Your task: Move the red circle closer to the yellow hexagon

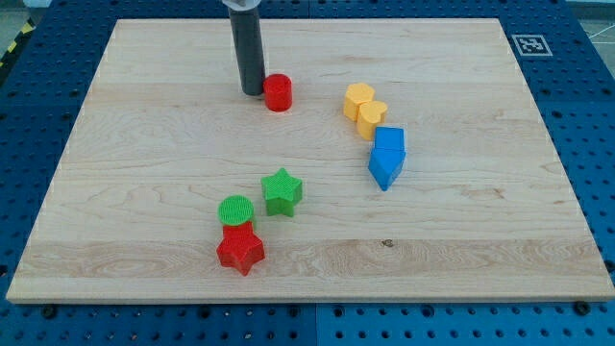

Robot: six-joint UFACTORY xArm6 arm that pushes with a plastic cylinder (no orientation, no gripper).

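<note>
Rod tip touching red circle, on its left side.
No claw fitted, nothing held; gap to yellow hexagon remained, push rightward unfinished.

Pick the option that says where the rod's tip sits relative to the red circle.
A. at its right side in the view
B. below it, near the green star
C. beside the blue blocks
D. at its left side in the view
D: my tip stands right against the view's left side of the red circle, with the yellow hexagon farther to the view's right.
</note>
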